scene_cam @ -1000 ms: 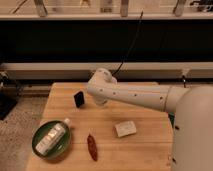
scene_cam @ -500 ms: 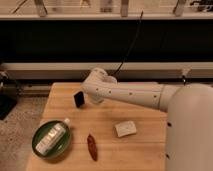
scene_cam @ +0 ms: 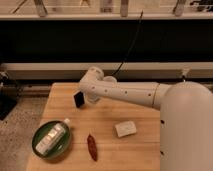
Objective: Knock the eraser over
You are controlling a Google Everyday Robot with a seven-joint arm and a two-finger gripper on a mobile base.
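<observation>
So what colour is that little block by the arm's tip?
The eraser is black, camera view; the shut gripper hangs beside it.

Looks like a robot test lab, not a home. 1 white robot arm (scene_cam: 125, 92) reaches across 1 bare wooden table (scene_cam: 145, 107), its gripper (scene_cam: 86, 95) over the table's back-left part. Loose props lie on the table: bowl (scene_cam: 37, 146), pepper (scene_cam: 92, 146), block (scene_cam: 125, 128). A black cable (scene_cam: 127, 47) hangs behind. The floor (scene_cam: 20, 130) is speckled.

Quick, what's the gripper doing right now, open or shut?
Gripper: shut, at the arm's end right beside the eraser, nothing seen in it.
</observation>
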